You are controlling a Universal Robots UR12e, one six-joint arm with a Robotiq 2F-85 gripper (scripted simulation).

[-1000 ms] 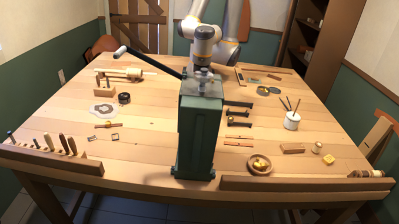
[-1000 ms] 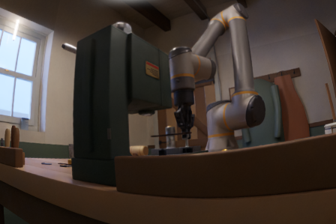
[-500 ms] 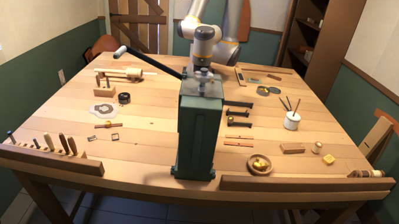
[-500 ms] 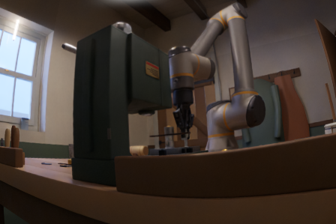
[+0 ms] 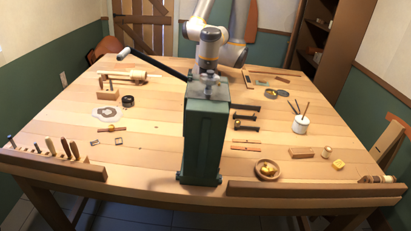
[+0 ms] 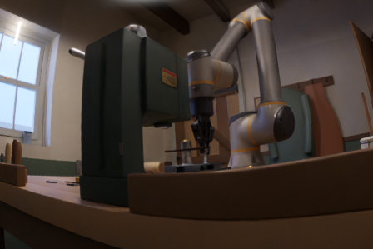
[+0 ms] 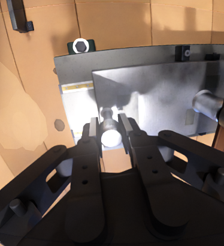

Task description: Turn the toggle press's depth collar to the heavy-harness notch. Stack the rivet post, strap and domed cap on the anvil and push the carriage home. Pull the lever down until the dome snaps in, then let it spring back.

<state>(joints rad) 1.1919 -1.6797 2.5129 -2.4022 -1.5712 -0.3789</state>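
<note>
The press's anvil and carriage are hidden from the side camera behind the green toggle press (image 5: 206, 131). Behind the press my gripper (image 7: 110, 124) hangs low over the grey carriage plate (image 7: 157, 96), closed on the carriage's silver knob. The second side camera shows the gripper (image 6: 203, 146) just above the carriage. The depth collar (image 5: 209, 79) sits on top of the press. The black lever (image 5: 151, 61) stands raised, slanting to the back left. Leather straps (image 5: 246, 144) lie right of the press. A brass piece sits in a round dish (image 5: 267, 169) near the front edge.
A white cup (image 5: 300, 124) with sticks stands on the right. Black fixture bars (image 5: 246, 116) lie beside the press. A tool rack (image 5: 51, 159) lines the front left edge, and a wooden rail (image 5: 315, 188) the front right. A mallet stand (image 5: 127, 75) sits at the back left.
</note>
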